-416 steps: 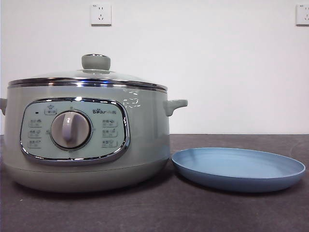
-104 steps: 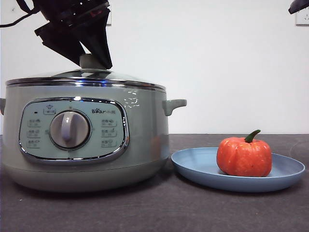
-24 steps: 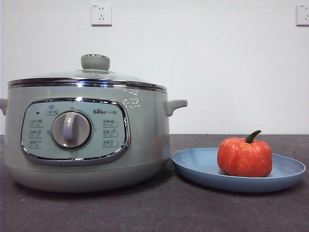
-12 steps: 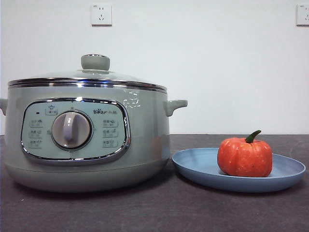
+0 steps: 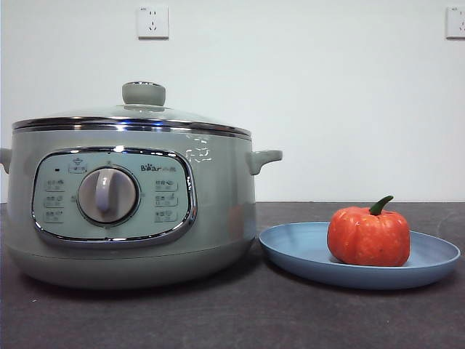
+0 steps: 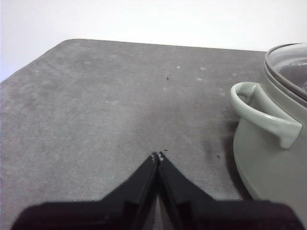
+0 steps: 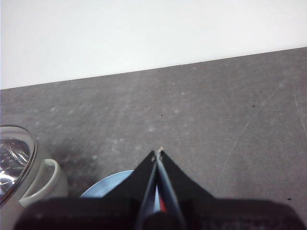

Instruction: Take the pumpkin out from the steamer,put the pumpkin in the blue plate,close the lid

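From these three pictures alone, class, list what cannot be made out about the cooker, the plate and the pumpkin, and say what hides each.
- Inside of the steamer: front view, hidden by its wall and the lid.
- Panel button labels: front view, too small to read.
- The pumpkin and most of the blue plate: right wrist view, covered by the right end effector.
- Steamer's far side: left wrist view, cut off by the picture's edge.

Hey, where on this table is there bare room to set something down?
Bare tabletop runs along the front, before the steamer and blue plate. More lies beside the steamer's handle in the left wrist view. Crowded: plate nearly meets steamer, pumpkin sits near the plate's middle.
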### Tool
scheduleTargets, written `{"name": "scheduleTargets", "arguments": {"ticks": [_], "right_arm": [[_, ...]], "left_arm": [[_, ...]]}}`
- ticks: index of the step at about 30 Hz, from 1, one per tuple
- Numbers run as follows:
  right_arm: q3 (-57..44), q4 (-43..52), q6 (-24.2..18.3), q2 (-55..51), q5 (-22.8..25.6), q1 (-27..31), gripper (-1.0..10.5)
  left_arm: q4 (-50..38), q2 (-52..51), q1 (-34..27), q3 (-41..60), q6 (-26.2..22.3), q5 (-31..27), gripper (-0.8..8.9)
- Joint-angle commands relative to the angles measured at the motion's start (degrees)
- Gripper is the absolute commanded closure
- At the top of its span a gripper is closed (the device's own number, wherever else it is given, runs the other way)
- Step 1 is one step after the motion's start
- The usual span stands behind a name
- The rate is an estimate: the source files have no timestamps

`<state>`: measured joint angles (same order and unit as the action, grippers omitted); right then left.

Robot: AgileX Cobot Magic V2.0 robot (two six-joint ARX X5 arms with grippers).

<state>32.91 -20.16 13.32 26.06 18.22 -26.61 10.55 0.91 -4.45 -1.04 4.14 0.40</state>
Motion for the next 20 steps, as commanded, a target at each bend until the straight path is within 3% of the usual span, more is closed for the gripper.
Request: {"name": "scheduleTargets", "arguments": {"ticks": [1,15,17,20], "right_arm": [[-0.22,0.13,0.57,-0.09,0.15,-0.09,9.4],[-0.22,0.13,0.42,-0.09,0.15,-0.09,9.4],[-0.2,-0.66,-5.49,-0.17,0.31,-0.09,9.4],[-0.42,-4.7,-7.58,-2.67,0.17,1.14,9.4]], "left_arm": [[-0.13,-0.09,-0.13,0.87,0.37,-0.15,8.17],[-0.11,-0.09,-0.13,0.87,0.39,-0.15,8.17],[-0.11,-0.09,-0.13,0.87,0.39,-0.15,8.17],[-0.13,-0.09,-0.13,0.87,0.37,-0.15,8.17]]}}
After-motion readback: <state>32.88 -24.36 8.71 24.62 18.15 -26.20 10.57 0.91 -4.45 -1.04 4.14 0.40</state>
